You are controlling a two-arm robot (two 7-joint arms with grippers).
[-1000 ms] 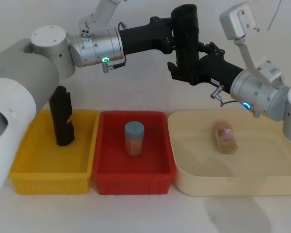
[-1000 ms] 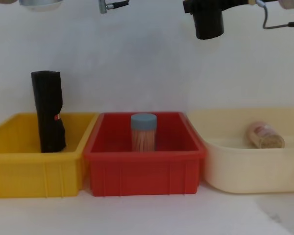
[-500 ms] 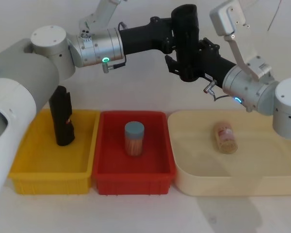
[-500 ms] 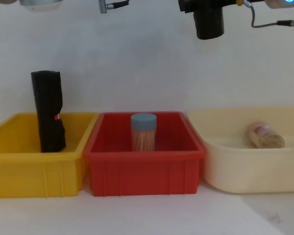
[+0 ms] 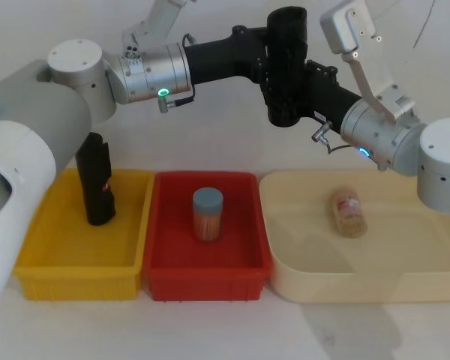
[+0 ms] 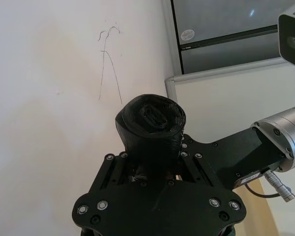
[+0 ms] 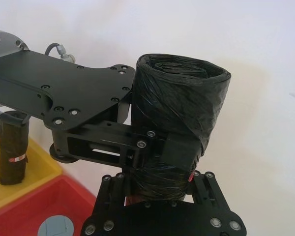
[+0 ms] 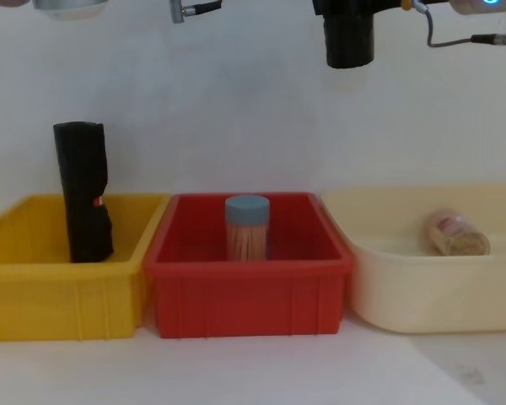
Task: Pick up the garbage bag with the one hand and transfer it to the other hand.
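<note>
Background: plain white wall.
Garbage bag [image 5: 286, 64]: upright, high above the cream bin's left end.
Left gripper [image 5: 274, 64]: clamped around it.
Right gripper [image 5: 296, 86]: fingers beside roll, grip unclear.

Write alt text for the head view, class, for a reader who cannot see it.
The left gripper and right gripper meet in mid-air around an upright black garbage bag roll, above three bins. Below, a yellow bin holds another black roll, a red bin a blue-lidded toothpick jar, and a cream bin a jar on its side.
</note>
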